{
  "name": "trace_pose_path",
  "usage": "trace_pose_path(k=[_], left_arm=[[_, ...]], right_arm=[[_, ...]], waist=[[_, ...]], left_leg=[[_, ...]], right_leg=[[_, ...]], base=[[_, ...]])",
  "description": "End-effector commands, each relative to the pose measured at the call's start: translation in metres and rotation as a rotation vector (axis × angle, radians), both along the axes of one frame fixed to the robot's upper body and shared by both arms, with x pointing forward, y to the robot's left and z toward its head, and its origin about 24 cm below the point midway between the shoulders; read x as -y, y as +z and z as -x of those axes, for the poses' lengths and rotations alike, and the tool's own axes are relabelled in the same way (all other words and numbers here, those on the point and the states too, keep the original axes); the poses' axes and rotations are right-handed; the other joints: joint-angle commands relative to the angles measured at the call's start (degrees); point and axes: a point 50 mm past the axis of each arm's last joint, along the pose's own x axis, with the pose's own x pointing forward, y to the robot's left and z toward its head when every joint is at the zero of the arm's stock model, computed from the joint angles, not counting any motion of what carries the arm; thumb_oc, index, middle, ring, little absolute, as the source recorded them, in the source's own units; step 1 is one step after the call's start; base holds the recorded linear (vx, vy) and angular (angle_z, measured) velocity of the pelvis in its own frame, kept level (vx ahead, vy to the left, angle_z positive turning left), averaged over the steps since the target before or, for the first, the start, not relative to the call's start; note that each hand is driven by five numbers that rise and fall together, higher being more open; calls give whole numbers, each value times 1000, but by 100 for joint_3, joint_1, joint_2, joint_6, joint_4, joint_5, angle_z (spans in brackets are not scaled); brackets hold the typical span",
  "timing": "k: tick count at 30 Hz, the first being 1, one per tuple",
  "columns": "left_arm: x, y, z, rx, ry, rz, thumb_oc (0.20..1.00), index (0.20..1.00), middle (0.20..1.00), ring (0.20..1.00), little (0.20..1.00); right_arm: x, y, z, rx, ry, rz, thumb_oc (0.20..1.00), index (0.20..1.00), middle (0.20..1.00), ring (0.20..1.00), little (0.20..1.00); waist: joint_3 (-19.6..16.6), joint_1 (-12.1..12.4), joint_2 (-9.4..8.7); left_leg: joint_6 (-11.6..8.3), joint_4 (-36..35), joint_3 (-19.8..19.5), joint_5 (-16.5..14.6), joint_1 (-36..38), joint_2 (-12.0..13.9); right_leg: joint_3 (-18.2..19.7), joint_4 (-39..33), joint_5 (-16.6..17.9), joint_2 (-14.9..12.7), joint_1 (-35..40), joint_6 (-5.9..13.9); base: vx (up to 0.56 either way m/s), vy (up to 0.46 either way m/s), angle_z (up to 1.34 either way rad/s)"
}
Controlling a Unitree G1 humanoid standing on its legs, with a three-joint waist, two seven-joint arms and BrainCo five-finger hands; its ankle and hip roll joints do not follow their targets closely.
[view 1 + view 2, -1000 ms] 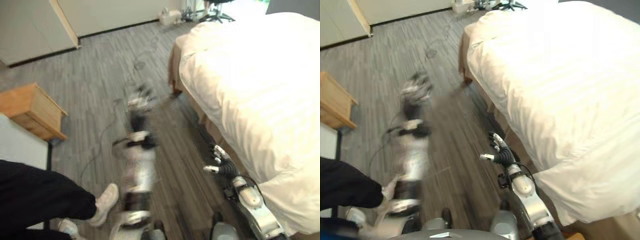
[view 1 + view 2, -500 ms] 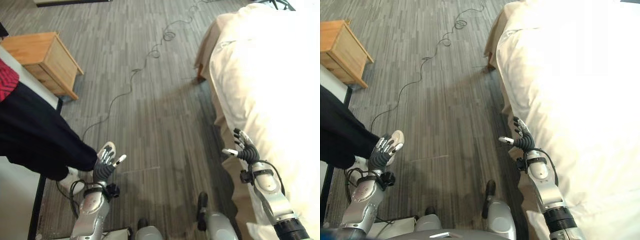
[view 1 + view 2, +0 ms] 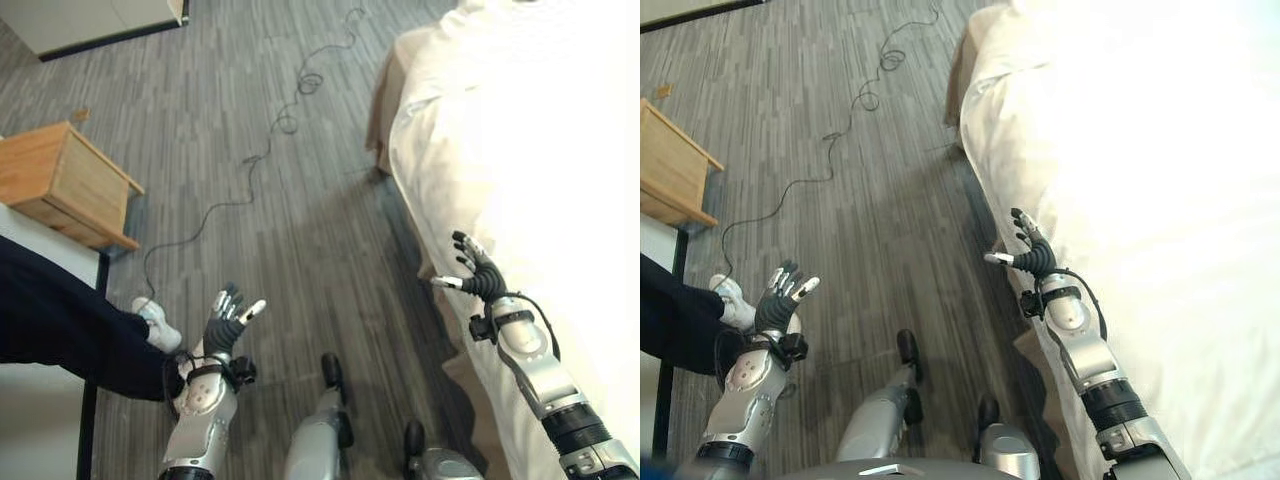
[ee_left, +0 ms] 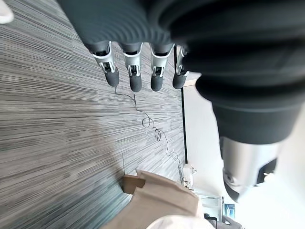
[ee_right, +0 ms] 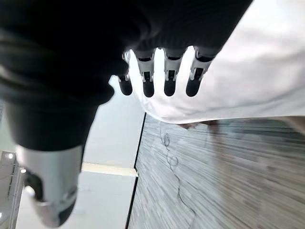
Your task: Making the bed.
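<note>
White-duveted bed (image 3: 540, 150) is lying along the robot's right in the left eye view, right hand (image 3: 478, 278) hovering beside its edge, fingers spread, empty. Left hand (image 3: 778, 300) in the right eye view is hanging open over grey striped flooring (image 3: 840, 200), holding nothing.

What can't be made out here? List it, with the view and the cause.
- White duvet: its top surface is washed out by glare in the eye views, so folds cannot be read.
- Bed's far side: cut off by the picture edge.
- Person: cut off at the left edge, a dark trouser leg and a white shoe visible.
- Wooden nightstand: front hidden.
</note>
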Motion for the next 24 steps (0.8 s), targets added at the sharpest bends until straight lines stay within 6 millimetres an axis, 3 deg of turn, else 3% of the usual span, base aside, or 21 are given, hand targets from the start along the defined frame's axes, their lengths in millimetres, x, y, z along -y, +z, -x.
trace_pose_path(k=[1, 2, 4, 5, 6, 8, 9, 11, 12, 13, 14, 15, 17, 19, 21, 22, 24], left_arm=[[-16, 23, -2, 90, 9, -112, 1000, 1000, 1000, 1000, 1000], [-19, 24, -3, 74, -14, -152, 1000, 1000, 1000, 1000, 1000], [-20, 28, -5, 77, -31, -185, 1000, 1000, 1000, 1000, 1000], [-22, 32, -8, 79, -42, -223, 1000, 1000, 1000, 1000, 1000], [-22, 46, -18, 123, -58, -291, 1000, 1000, 1000, 1000, 1000], [-21, 49, -20, 139, -57, -297, 1000, 1000, 1000, 1000, 1000], [-22, 54, -22, 162, -53, -301, 1000, 1000, 1000, 1000, 1000], [-22, 60, -25, 189, -47, -294, 1000, 1000, 1000, 1000, 1000], [-21, 61, -26, 195, -50, -286, 1000, 1000, 1000, 1000, 1000], [-20, 61, -24, 202, -54, -275, 1000, 1000, 1000, 1000, 1000], [-20, 62, -24, 206, -55, -272, 1000, 1000, 1000, 1000, 1000], [-20, 63, -24, 212, -53, -271, 1000, 1000, 1000, 1000, 1000], [-22, 63, -23, 211, -48, -289, 1000, 1000, 1000, 1000, 1000], [-21, 61, -21, 207, -46, -282, 1000, 1000, 1000, 1000, 1000], [-22, 55, -16, 192, -28, -253, 1000, 1000, 1000, 1000, 1000], [-21, 50, -12, 177, -27, -226, 1000, 1000, 1000, 1000, 1000], [-19, 46, -7, 165, -31, -200, 1000, 1000, 1000, 1000, 1000]], right_arm=[[-9, 19, -4, 93, 34, -47, 1000, 1000, 1000, 1000, 1000], [-13, 15, -1, 79, 47, -45, 1000, 1000, 1000, 1000, 1000], [-15, 13, 0, 75, 53, -47, 1000, 1000, 1000, 1000, 1000], [-17, 11, 1, 68, 56, -52, 1000, 1000, 1000, 1000, 1000], [-20, 10, 3, 75, 61, -58, 1000, 1000, 1000, 1000, 1000], [-21, 11, 4, 80, 58, -69, 1000, 1000, 1000, 1000, 1000], [-22, 10, 4, 82, 53, -77, 1000, 1000, 1000, 1000, 1000], [-22, 12, 3, 90, 40, -82, 1000, 1000, 1000, 1000, 1000], [-21, 12, 3, 90, 38, -84, 1000, 1000, 1000, 1000, 1000], [-17, 12, 4, 92, 28, -85, 1000, 1000, 1000, 1000, 1000], [-16, 12, 5, 94, 22, -86, 1000, 1000, 1000, 1000, 1000], [-13, 12, 4, 96, 7, -90, 1000, 1000, 1000, 1000, 1000], [-13, 11, 5, 98, -3, -99, 1000, 1000, 1000, 1000, 1000], [-14, 7, 8, 83, 0, -103, 1000, 1000, 1000, 1000, 1000], [-15, -1, 8, 48, 6, -108, 1000, 1000, 1000, 1000, 1000], [-17, -4, 8, 31, 15, -107, 1000, 1000, 1000, 1000, 1000], [-19, -9, 10, 10, 37, -94, 1000, 1000, 1000, 1000, 1000]], waist=[[-169, 71, -325], [-237, 74, -475], [-288, 90, -541], [-308, 77, -625], [-165, -84, -621], [-154, -97, -560], [-149, -98, -527], [-117, -99, -590], [-117, -118, -581], [-137, -126, -603], [-159, -123, -641], [-173, -125, -667], [-196, -133, -636], [-240, -154, -718], [-341, -191, -670], [-391, -204, -626], [-395, -137, -537]], left_leg=[[-271, 716, 58, -282, -269, 97], [-141, 628, 27, -357, -114, 42], [-73, 560, 66, -406, 1, 17], [14, 465, 103, -514, 186, -59], [233, 151, 20, -660, 686, -149], [234, 58, 17, -663, 752, -79], [244, -31, 48, -714, 869, -36], [204, -25, 80, -830, 972, -36], [178, -20, 46, -871, 1015, -17], [91, -21, 0, -997, 1148, 5], [43, -27, -4, -1055, 1205, -10], [-95, -61, -32, -1192, 1390, 56], [-267, -62, -92, -1467, 1684, 242], [-327, -62, -123, -1520, 1849, 209], [-420, 97, -221, -1674, 1990, 368], [-440, 470, -228, -1701, 1924, 500], [-533, 1744, -259, -1303, 1503, 930]], right_leg=[[-349, 302, -389, -318, -339, 131], [-288, 697, -495, -406, -356, 195], [-282, 1085, -495, -427, -465, 263], [-318, 1564, -473, -487, -566, 414], [-221, 3465, 373, -617, -1521, 804], [-234, 3767, 446, -571, -1765, 792], [-369, 3988, 533, -692, -2012, 803], [-814, 3510, 400, -1052, -2080, 707], [-967, 3177, 318, -1071, -2072, 664], [-1096, 2089, 206, -971, -2122, 553], [-1165, 1559, 271, -938, -2151, 569], [-1282, 746, 598, -924, -2236, 680], [-1278, 469, 817, -1055, -2464, 865], [-1134, 480, 924, -1055, -2408, 758], [-1106, 595, 935, -954, -2371, 683], [-1135, 554, 851, -858, -2267, 582], [-1193, 424, 563, -579, -1864, 352]], base=[[323, 199, -54], [425, 254, -25], [269, 157, -5], [324, 271, -2], [323, 269, -5], [234, 167, 20], [280, 104, 60], [327, 21, 36], [491, -82, 31], [472, -112, 34], [657, -197, 29], [574, -192, 14], [674, -229, 54], [495, -185, 52], [465, -161, 34], [397, -197, -12], [411, -251, -37]])
